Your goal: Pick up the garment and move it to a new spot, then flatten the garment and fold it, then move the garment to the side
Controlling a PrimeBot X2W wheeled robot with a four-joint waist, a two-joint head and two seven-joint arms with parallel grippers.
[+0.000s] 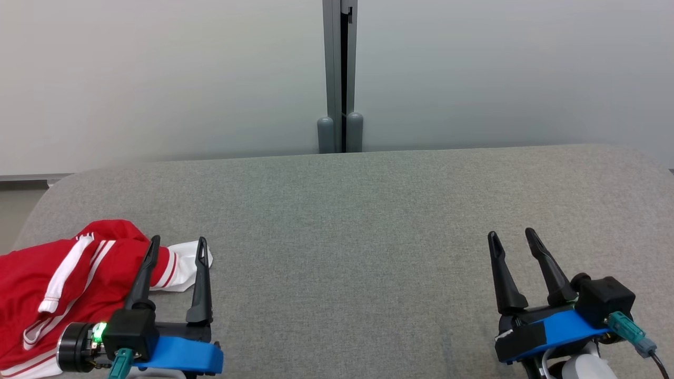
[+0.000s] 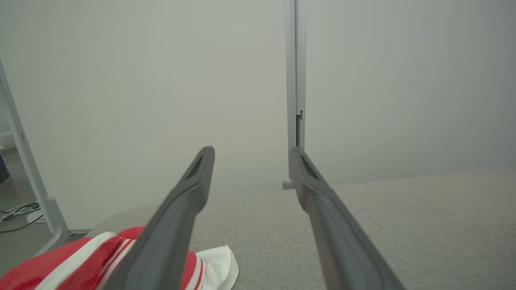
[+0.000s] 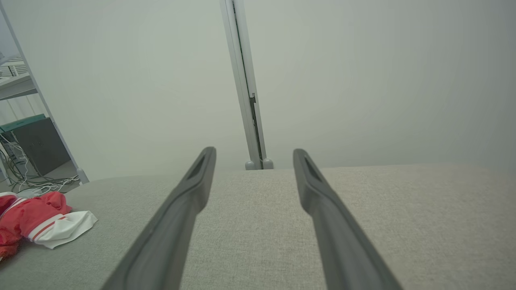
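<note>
- The left gripper [image 1: 178,240] hangs at the bench's [image 1: 342,237] near left corner, fingers spread, gripping nothing.
- The right gripper [image 1: 511,233] is near the near right corner, likewise released and empty.
- The red, white-striped garment [image 1: 68,273] lies crumpled at the left edge.
- A grey post [image 1: 340,73] stands past the far edge.

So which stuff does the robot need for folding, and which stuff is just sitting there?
For the job:
red and white garment, crumpled at the left
left end effector, open, near it
right end effector, open
grey table to fold on

Just there:
grey post behind the table
cables on the floor
dark cabinet
</note>
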